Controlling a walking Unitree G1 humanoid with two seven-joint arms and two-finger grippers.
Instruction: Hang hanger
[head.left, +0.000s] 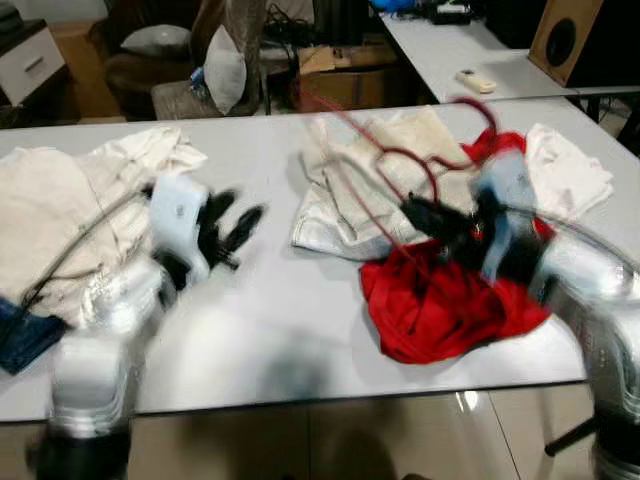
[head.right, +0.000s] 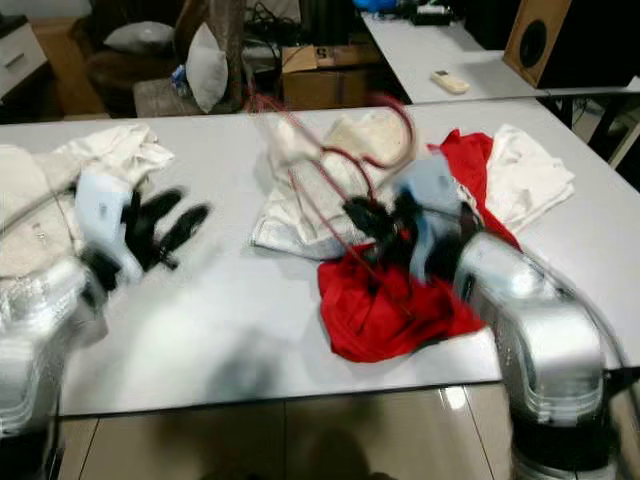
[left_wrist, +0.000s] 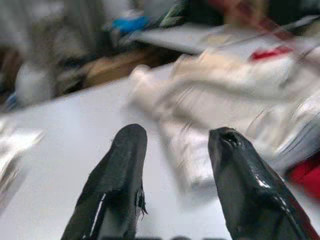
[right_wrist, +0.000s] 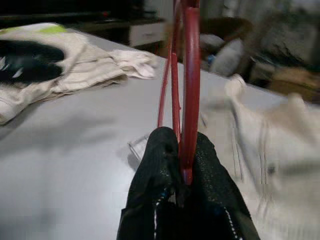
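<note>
A: Step? Looked like carry phase. Right gripper (right_wrist: 186, 165) clamped on red hanger (head.left: 400, 165), fingers closed around the wire, lifted off the table (head.left: 270, 330).

B: Agreed. Hanger stuck up and away from the fingertips, a corner of its frame farthest from them, above the white clothes (head.left: 340, 210). Red garment (head.left: 440, 300) lay just below the fingers, not on the hanger as far as visible.

A: Left gripper (left_wrist: 175, 170)?

B: Fingers spread apart, nothing between them. Passed over bare table, cream garment (head.left: 60, 210) off to its side. Moving quickly.

A: Hanger look?

B: Thin red wire, curved hook, slim arms, prob light and springy. Blurred in head views, so exact shape hard to tell. Sharper in right wrist view: wire ran straight up between the pads.

A: Next move needs?

B: No rail or rod seen in frames, so prob turning or walking to find one first. Then hook end raised over it, wrist tilted so the hook opening faces down. Grip near the hanger's neck, could swing, so slow.
</note>
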